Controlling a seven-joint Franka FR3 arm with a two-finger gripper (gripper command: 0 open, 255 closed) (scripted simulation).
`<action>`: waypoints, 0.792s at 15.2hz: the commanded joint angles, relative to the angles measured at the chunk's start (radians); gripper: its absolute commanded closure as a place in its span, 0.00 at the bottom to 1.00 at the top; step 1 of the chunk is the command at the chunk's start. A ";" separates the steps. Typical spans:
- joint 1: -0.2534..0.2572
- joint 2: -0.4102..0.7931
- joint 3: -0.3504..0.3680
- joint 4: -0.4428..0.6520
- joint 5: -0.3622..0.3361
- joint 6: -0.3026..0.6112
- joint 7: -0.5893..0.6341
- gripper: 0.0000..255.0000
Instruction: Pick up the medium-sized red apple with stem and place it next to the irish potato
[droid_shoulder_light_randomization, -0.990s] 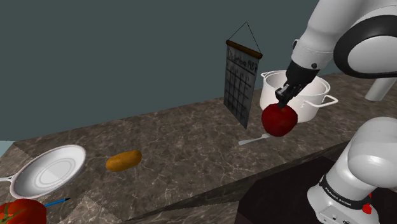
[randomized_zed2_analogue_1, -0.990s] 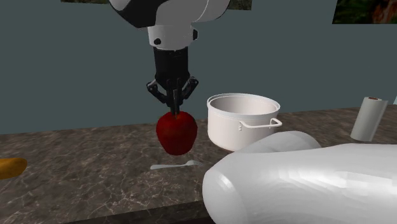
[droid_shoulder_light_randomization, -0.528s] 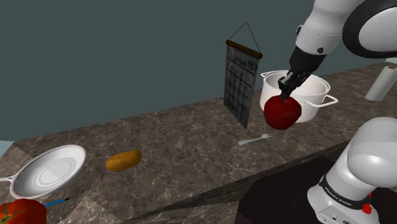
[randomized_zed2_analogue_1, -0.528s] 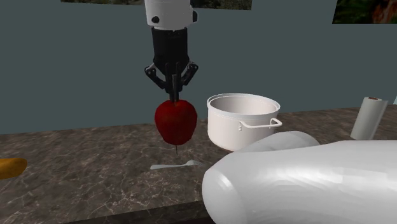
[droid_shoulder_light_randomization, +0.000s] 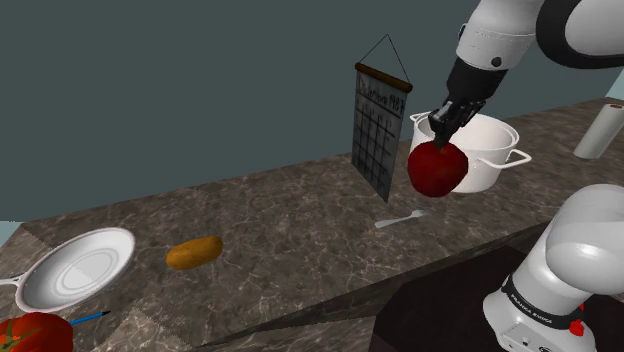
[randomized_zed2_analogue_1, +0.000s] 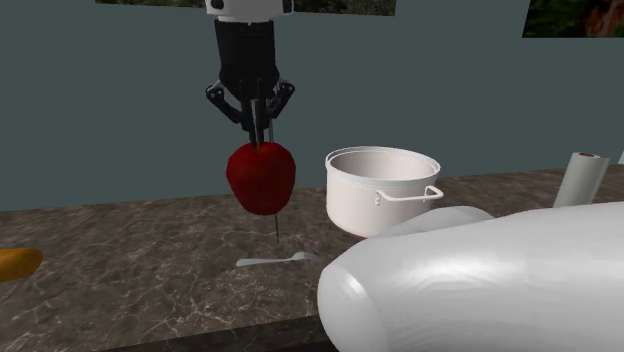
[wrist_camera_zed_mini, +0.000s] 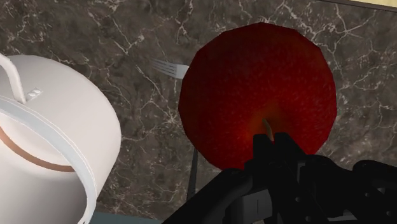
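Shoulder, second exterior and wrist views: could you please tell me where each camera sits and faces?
Shoulder: beside the stand, looking down the counter; the arm shows.
Second exterior: low at the counter's near edge, facing the wall; gripper and arm show.
Wrist: on the hand, looking down onto the apple; black fingers show.
Shared: apple, pot, fork.

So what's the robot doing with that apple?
The robot's black claw is pinching a red apple at its top and holding it up in the air above the counter, just beside a white pot. The potato it belongs next to lies far along the counter, toward the shoulder view's left. So the apple is picked up but not yet put down.
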 joint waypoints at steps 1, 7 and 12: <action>0.001 0.052 0.048 0.038 0.026 0.016 0.041 1.00; -0.014 0.215 0.195 0.161 0.078 0.065 0.165 1.00; -0.052 0.366 0.324 0.294 0.086 0.094 0.273 1.00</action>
